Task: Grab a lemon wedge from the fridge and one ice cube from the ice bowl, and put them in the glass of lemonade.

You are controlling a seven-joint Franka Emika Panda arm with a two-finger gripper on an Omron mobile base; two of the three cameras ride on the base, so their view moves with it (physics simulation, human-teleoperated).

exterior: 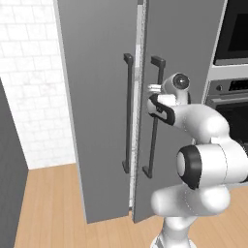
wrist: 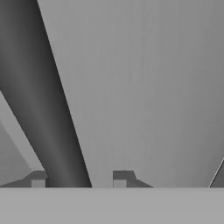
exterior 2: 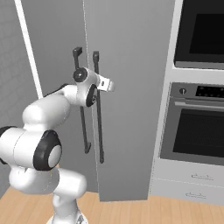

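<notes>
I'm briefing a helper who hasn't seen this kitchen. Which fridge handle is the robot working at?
Find the tall grey fridge left of the built-in ovens. Two dark vertical bar handles flank its centre seam. It is the right-hand handle, on the door nearer the ovens, with the white arm's tool straddling it.

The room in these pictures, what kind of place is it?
Most likely a home kitchen. A tall grey fridge with two dark bar handles stands beside a built-in oven, and the far wall is white tile over a wooden floor.
</notes>
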